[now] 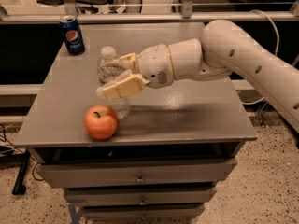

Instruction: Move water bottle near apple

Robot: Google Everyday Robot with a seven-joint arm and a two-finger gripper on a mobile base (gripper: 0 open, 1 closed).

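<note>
The water bottle [109, 64], clear with a white cap, stands upright on the grey table [187, 111], just behind and right of the apple [101, 122]. The apple is red-orange with a dark stem and sits near the table's front left edge. The bottle's base almost touches it. My gripper [112, 76] reaches in from the right at mid-height of the bottle. One finger is in front of the bottle and one behind, and they look slightly spread off it. The front finger hides the bottle's label band.
A blue Pepsi can [72, 35] stands at the table's back left corner. The table tops a drawer cabinet [140, 176]. A glass rail and chairs lie behind the table.
</note>
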